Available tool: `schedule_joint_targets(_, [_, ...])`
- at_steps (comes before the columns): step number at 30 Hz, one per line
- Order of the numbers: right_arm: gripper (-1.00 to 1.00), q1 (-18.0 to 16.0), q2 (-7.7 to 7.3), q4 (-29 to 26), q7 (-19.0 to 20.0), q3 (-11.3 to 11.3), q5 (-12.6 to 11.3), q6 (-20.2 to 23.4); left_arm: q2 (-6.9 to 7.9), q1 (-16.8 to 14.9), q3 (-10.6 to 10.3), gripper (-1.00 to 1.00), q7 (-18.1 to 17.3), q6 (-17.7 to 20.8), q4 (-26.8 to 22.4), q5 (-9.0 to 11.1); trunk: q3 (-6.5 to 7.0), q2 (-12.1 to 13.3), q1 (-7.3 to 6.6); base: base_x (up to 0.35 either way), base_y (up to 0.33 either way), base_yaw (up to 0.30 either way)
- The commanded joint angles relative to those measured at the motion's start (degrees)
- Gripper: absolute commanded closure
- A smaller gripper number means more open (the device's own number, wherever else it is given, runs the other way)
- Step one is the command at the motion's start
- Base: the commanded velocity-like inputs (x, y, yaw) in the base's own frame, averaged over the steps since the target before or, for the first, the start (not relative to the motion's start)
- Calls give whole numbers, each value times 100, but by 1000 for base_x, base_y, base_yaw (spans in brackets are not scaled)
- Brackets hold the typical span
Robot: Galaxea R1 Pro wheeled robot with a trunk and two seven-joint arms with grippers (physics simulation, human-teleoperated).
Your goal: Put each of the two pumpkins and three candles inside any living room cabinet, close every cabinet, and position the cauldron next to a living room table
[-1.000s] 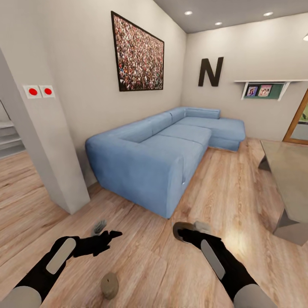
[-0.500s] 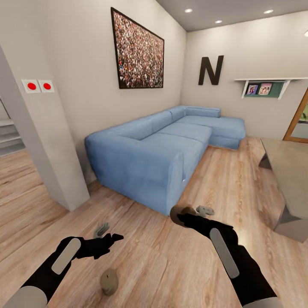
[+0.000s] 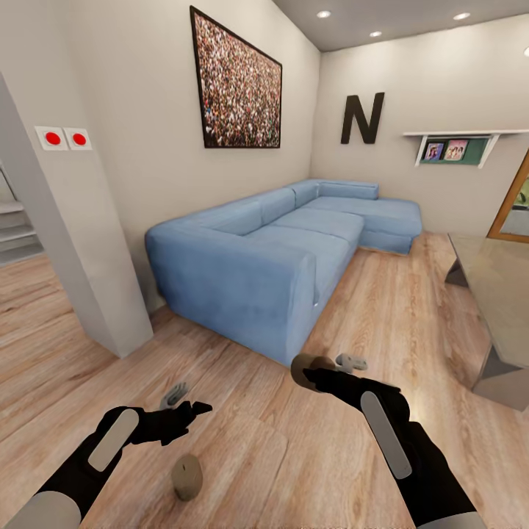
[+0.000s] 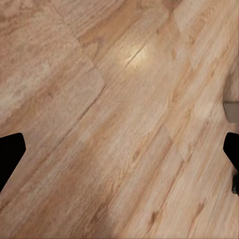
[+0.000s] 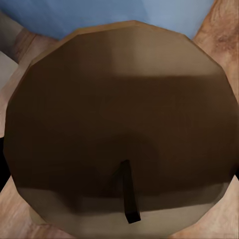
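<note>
My right gripper [image 3: 305, 371] is shut on a brown round candle [image 3: 303, 365], held low over the wooden floor in front of the sofa. In the right wrist view the candle [image 5: 119, 124] shows its flat top and short dark wick. A second brownish candle [image 3: 186, 476] lies on the floor between my arms. My left gripper [image 3: 198, 408] hangs open above the floor; its fingertips [image 4: 10, 154] stand wide apart with only floorboards between them. The pumpkins, the cabinet and the cauldron are out of view.
A long blue corner sofa [image 3: 279, 250] runs along the left wall ahead. A grey table [image 3: 499, 286] stands at the right. A white pillar [image 3: 81, 257] juts out at the left. Two small grey pieces near my hands are parts of my grippers.
The whole view has shifted a little. My right arm has stretched slightly forward with the candle in it. The left arm has hardly moved.
</note>
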Motion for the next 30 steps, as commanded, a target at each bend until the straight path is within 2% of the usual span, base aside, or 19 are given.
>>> schedule_joint_targets(1, [100,-4,-5,-10,-58,12,-63,14,5,-3,-11,-100,-12,8,-2,-4,-24,-44,21,0,0,0])
schedule_joint_targets(5, [100,-4,-6,-1,-29,11,-112,13,10,-4,-9,-100,-12,8,-2,-4,-96,-205,109,0,0,0])
schedule_joint_targets(10, [100,-4,-12,2,-10,11,-351,3,11,-2,-10,-100,-12,8,-2,-4,-185,-405,219,0,0,0])
schedule_joint_targets(18, [100,-4,-7,16,12,11,-393,2,11,-2,-17,-100,34,2,-2,2,-333,-688,376,0,0,0])
schedule_joint_targets(25, [100,-4,-5,39,13,11,-395,-3,-2,-4,23,-100,851,-61,-5,5,-488,-698,394,0,0,0])
schedule_joint_targets(30, [100,-4,2,63,19,11,-395,-7,-4,-6,24,-100,1044,-157,-3,5,-599,-704,407,0,0,0])
